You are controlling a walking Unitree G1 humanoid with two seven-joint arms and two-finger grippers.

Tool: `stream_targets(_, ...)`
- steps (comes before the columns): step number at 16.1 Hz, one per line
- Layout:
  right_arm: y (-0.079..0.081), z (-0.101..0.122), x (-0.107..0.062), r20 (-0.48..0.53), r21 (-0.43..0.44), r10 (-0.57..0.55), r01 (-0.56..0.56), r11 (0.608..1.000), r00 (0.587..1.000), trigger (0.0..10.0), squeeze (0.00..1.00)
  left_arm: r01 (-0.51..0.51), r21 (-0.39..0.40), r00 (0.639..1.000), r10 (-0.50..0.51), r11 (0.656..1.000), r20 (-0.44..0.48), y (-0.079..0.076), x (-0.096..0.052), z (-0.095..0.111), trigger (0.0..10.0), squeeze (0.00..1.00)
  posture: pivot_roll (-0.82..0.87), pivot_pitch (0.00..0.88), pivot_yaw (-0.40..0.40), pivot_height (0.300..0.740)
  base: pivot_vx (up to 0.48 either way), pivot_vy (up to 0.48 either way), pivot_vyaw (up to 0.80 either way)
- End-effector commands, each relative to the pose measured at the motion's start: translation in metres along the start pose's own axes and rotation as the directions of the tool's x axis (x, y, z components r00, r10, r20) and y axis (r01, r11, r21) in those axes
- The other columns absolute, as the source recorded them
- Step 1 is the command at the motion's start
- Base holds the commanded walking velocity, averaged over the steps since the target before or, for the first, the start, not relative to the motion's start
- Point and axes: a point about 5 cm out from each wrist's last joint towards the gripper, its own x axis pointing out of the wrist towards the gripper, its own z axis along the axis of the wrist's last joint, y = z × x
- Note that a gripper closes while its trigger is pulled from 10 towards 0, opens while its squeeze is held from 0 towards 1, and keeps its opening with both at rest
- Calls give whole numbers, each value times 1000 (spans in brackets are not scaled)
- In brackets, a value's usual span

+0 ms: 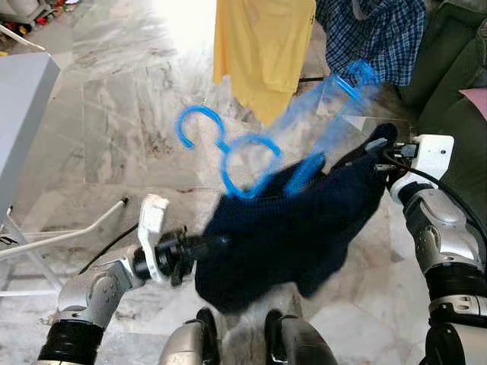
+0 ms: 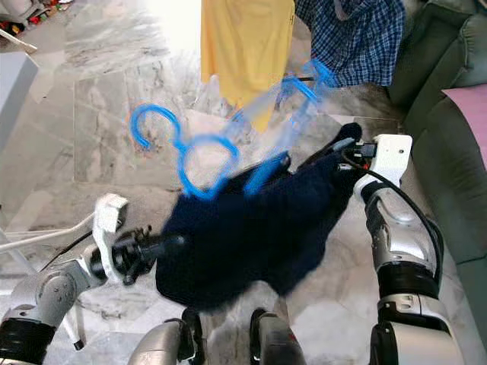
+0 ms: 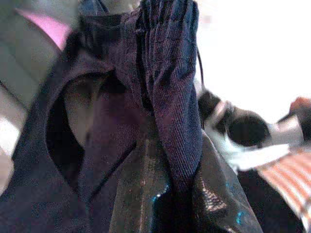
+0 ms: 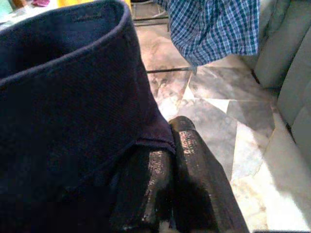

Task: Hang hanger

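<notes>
A dark navy garment [image 1: 289, 228] hangs stretched between my two grippers above the marble floor. My left gripper [image 1: 213, 243] is shut on its lower left edge, and the left wrist view has the fabric [image 3: 170, 97] bunched over the fingers [image 3: 146, 194]. My right gripper [image 1: 380, 148] is shut on the upper right edge; in the right wrist view the fingers [image 4: 189, 165] pinch the waistband. A blue plastic hanger [image 1: 251, 163], blurred by motion, sticks out of the garment's top, and one hook and a round ring show at the left.
A yellow shirt [image 1: 262, 46] and a blue plaid shirt [image 1: 373, 38] hang straight ahead. A green sofa [image 1: 456, 76] with a pink cushion [image 1: 475, 99] stands at the right. A grey board [image 1: 23, 99] on white legs [image 1: 61, 236] is at the left.
</notes>
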Motion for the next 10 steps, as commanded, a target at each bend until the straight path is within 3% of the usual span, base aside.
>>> stream_targets(1,-22,21,-3,56,13,-83,82,997,995,0,0,19,-12,998,-19,1000,-61,-3,-10,-9,0,0,-173,235,6,740,0,0,0)
stream_targets(5,-20,41,-2,109,9,-55,54,998,992,0,0,35,23,972,-29,999,-234,1,-16,-26,0,0,-187,238,12,740,0,0,0)
stream_targets(10,-17,69,-6,188,-18,-10,14,1000,982,0,0,-130,126,965,155,983,-211,23,-23,-30,0,0,-193,242,20,740,0,0,0)
